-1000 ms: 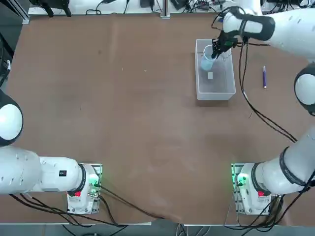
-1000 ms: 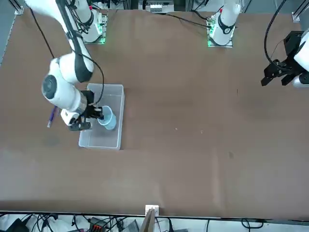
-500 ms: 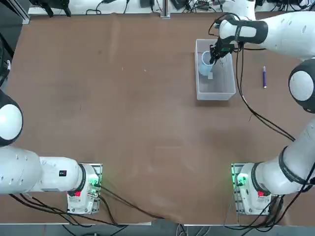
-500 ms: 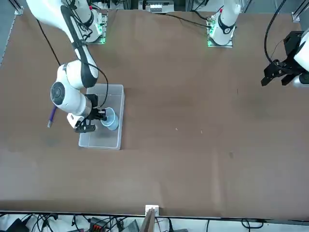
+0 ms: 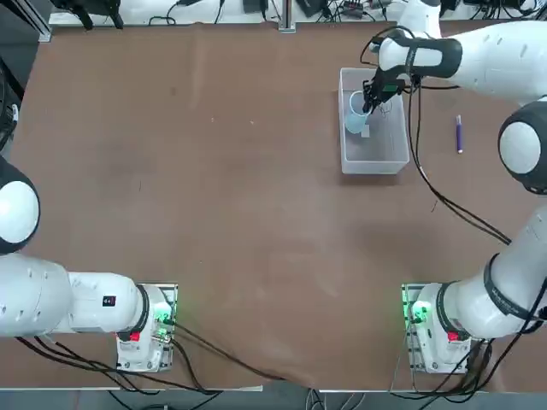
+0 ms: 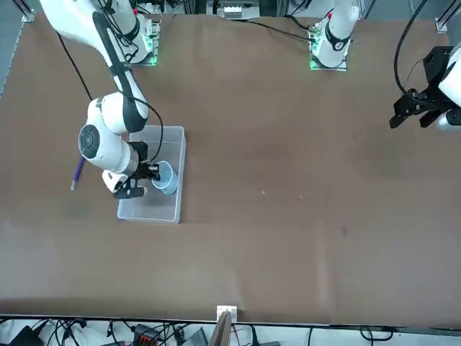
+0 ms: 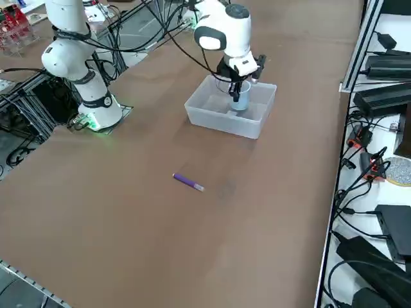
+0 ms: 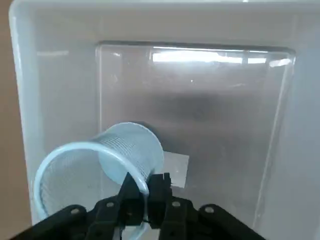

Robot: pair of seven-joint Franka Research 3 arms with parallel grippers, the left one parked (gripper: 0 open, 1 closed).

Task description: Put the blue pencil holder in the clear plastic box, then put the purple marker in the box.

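We have the right gripper (image 8: 147, 187) at the clear plastic box (image 5: 374, 158), its two dark fingers (image 8: 159, 192) closed on the rim of the blue pencil holder (image 8: 131, 152) — one on each side of the cup's wall. The holder is inside the box's walls, tilted, with its round mouth toward the wrist. In the wrist view we see its closed end near the white label (image 8: 177, 169) on the box's bottom; whether the cup touches that bottom, we cannot tell.

Our purple marker (image 7: 188, 182) lies on the brown table (image 7: 160, 250), outside the box and apart from it. Seen from overhead, it is to the right of the box, with its purple body running nearly parallel to the box's long sides. We see its whitish tip pointing away from the robot's bases — toward the front camera's side of the table.
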